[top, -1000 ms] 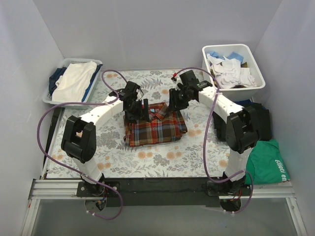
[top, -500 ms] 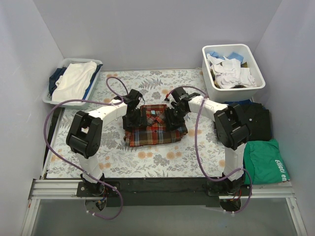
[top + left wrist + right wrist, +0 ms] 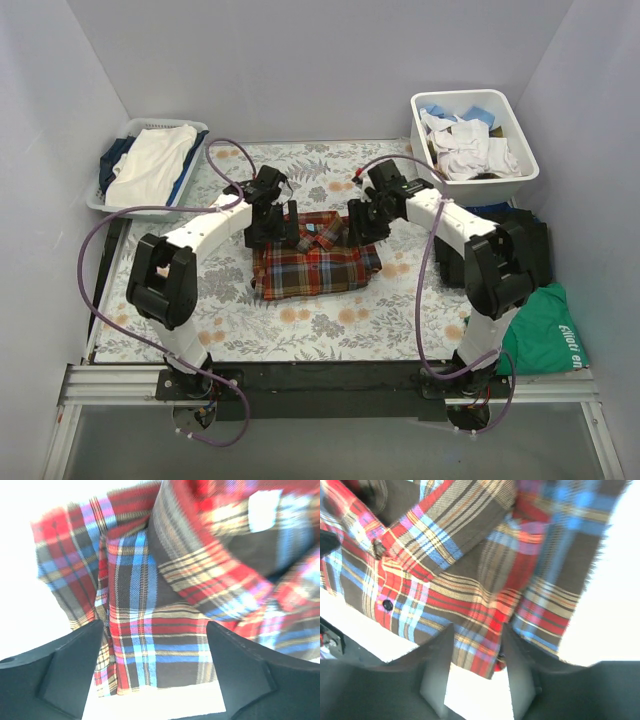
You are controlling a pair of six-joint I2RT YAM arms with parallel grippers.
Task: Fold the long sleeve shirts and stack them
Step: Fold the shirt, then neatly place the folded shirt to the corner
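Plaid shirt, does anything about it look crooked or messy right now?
Yes. The plaid shirt is folded but sits askew on the table: its near edge slants up toward the right, and its right end looks bunched rather than flat.

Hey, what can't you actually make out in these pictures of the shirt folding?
Top view: the left gripper and right gripper are too small to show contact with the shirt.
Right wrist view: cloth sits below the open right gripper, blurred.
Top view: the right arm covers part of the black stack; its count is unclear.
Left wrist view: the shirt's collar area is blurred and cut off by the edges.
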